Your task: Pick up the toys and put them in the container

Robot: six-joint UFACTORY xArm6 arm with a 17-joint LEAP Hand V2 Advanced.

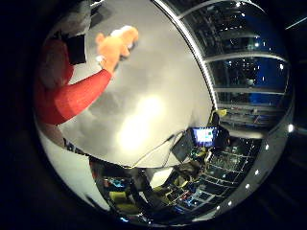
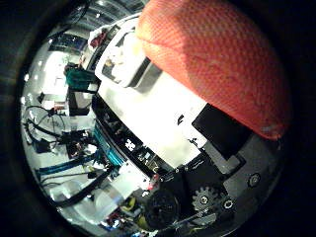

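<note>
A red-orange finger of my right hand with a woven surface fills much of the thumb side view, close against my palm. My right hand (image 2: 222, 163) shows as black and white parts with a gear beside it. From the little finger side, my red finger reaches over a grey table (image 1: 153, 96). An orange plush toy (image 1: 117, 43) lies on that table just past the red finger's end. A white container (image 2: 136, 74) with small things in it stands on a white table (image 2: 148, 118).
Beyond the grey table's edge stand a lit monitor (image 1: 205, 135) and cluttered desks (image 1: 192, 187). A glass wall (image 1: 249, 72) runs along the table's far side. A teal object (image 2: 81, 76) stands beside the white table, with equipment on the floor below it.
</note>
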